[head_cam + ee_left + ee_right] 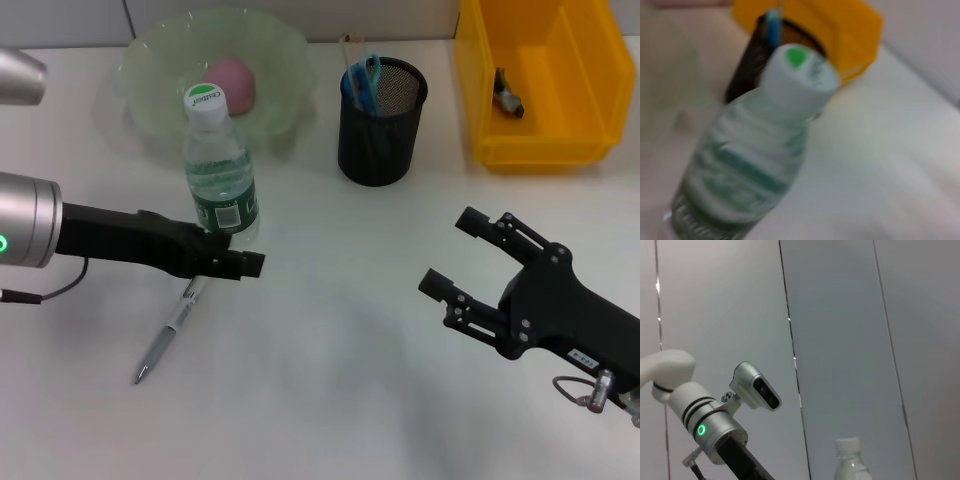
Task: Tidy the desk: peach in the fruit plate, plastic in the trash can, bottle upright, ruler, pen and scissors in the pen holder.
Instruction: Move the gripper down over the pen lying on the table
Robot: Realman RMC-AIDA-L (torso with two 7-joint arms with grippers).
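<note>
The clear bottle (pixel 220 170) with a white and green cap stands upright in front of the fruit plate (pixel 150 95). My left gripper (pixel 235 255) is part open beside the bottle's lower part, and the bottle (pixel 755 165) fills the left wrist view. The pink peach (pixel 235 80) lies in the plate. A pen (pixel 168 335) lies on the table just below the left gripper. Blue-handled scissors (pixel 365 78) stand in the black mesh pen holder (pixel 385 140), with a thin clear strip that may be the ruler beside them. My right gripper (pixel 450 252) hovers open at the right front.
The yellow bin (pixel 545 150) at the back right holds a small dark piece (pixel 510 95). The right wrist view looks toward the wall and catches the left arm (pixel 705 425) and the bottle's cap (pixel 850 460).
</note>
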